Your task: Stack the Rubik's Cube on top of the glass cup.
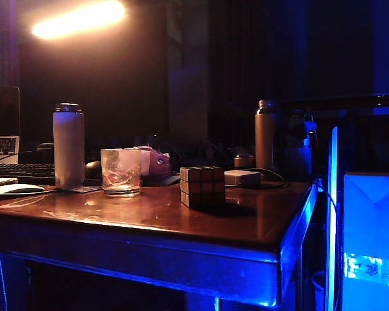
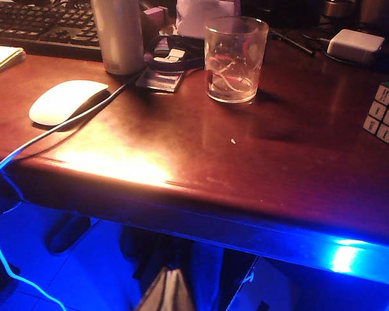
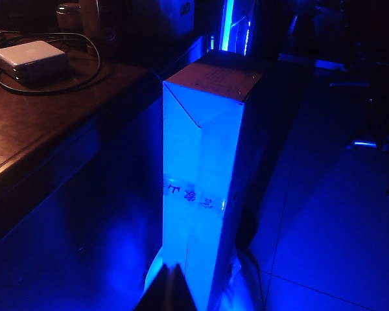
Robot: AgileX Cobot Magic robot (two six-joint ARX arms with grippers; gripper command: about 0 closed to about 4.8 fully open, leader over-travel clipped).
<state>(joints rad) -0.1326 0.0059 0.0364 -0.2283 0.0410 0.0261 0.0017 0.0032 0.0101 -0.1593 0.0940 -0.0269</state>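
At the near edge of the surface (image 1: 201,227) nothing is gripped yet: the left pincer (image 2: 170,291) hangs higher than it, closed; the right pincer (image 3: 168,291) is closed, off to the right. Farther in, the Rubik's Cube (image 1: 202,186) stands right of the glass cup (image 1: 120,172), apart. Grip the cube squarely, then lower it level onto the rim.

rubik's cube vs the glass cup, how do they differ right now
The Rubik's Cube is a solid, opaque block with dark grid lines; the glass cup is clear, round and open-topped, with pinkish swirls showing through. The glass cup stands a little taller than the Rubik's Cube. The glass cup sits nearer the white bottle, the Rubik's Cube nearer the small grey box. Both stand apart on the wooden table, untouched.
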